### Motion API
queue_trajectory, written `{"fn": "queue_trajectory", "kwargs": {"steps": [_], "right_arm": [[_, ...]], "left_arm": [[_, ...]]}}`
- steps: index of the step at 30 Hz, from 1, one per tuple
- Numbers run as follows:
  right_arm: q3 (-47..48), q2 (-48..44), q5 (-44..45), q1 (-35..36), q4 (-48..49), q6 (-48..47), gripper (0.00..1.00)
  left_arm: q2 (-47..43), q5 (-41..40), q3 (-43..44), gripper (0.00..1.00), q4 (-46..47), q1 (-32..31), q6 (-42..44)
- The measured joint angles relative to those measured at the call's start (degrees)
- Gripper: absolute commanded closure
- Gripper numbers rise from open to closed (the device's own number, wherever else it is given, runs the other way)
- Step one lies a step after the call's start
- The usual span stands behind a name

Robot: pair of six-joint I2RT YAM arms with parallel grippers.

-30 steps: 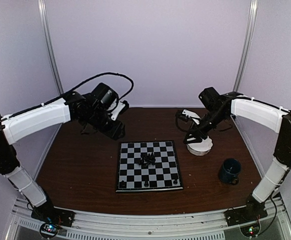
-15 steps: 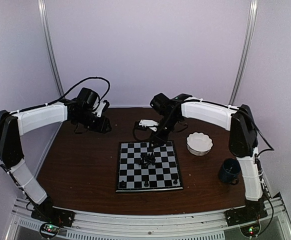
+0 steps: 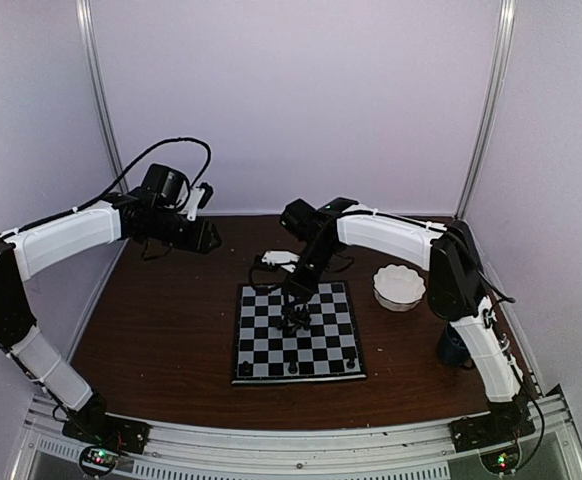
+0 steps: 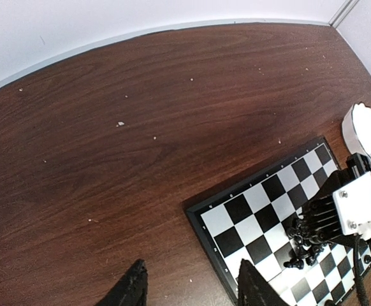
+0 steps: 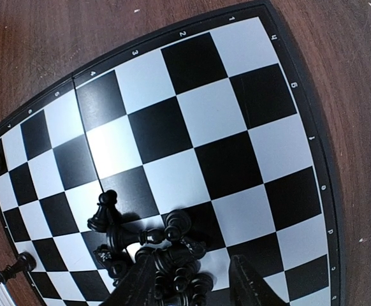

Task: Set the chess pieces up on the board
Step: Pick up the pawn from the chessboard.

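Note:
The board lies at the table's middle. Several black chess pieces lie in a heap at its centre, and three stand along its near row. My right gripper hangs just over the heap. In the right wrist view its jaws are open, with the heap under and beside the left finger. A pawn stands next to the heap on the board. My left gripper is open and empty over bare table behind the board's far left; its wrist view shows the board's corner.
A white scalloped bowl stands right of the board, also in the left wrist view. A dark blue mug sits at the near right, partly hidden by my right arm. Three pieces stand at the board's edge.
My right arm has swung left from the bowl to above the heap at the board's centre. My left arm has drawn back toward the far left.

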Motion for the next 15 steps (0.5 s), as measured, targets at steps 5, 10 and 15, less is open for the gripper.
{"fn": "queue_trajectory", "kwargs": {"steps": [5, 10, 15], "right_arm": [[0.00, 0.13, -0.28, 0.15, -0.07, 0.04, 0.58], [0.87, 1.68, -0.39, 0.52, -0.20, 0.24, 0.62], [2.78, 3.63, -0.39, 0.92, -0.35, 1.46, 0.71]], "left_arm": [[0.00, 0.26, 0.00, 0.51, 0.04, 0.48, -0.33], [0.00, 0.59, 0.00, 0.51, 0.07, 0.57, -0.42], [0.02, 1.20, 0.00, 0.52, 0.09, 0.70, -0.48]]}}
